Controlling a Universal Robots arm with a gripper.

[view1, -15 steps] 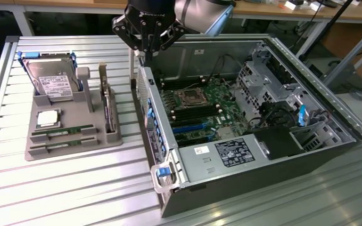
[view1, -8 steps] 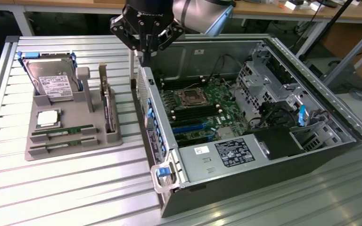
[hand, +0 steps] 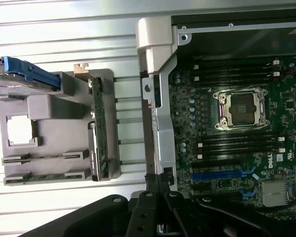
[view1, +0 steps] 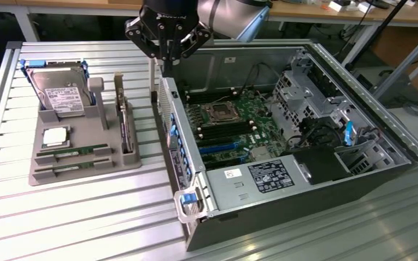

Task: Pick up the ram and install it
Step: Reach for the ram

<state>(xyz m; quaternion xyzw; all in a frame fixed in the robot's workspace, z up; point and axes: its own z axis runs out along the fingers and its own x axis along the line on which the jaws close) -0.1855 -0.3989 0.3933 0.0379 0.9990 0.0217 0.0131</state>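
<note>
The gripper (hand: 157, 185), closed on nothing, hangs over the computer case's (view1: 171, 109) side wall. The ram (view1: 72, 150), two sticks, lies in the grey tray (view1: 100, 133) on the counter (view1: 63, 217), well apart from it. The motherboard (hand: 291, 106) well below, inside the case, reads "DELL".

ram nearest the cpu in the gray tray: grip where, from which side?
Probably from straight above, pinching the ram at mid-length across its two flat faces. It appears to stand on edge in a slot of the gray tray, so only the long top edge is free.
</note>
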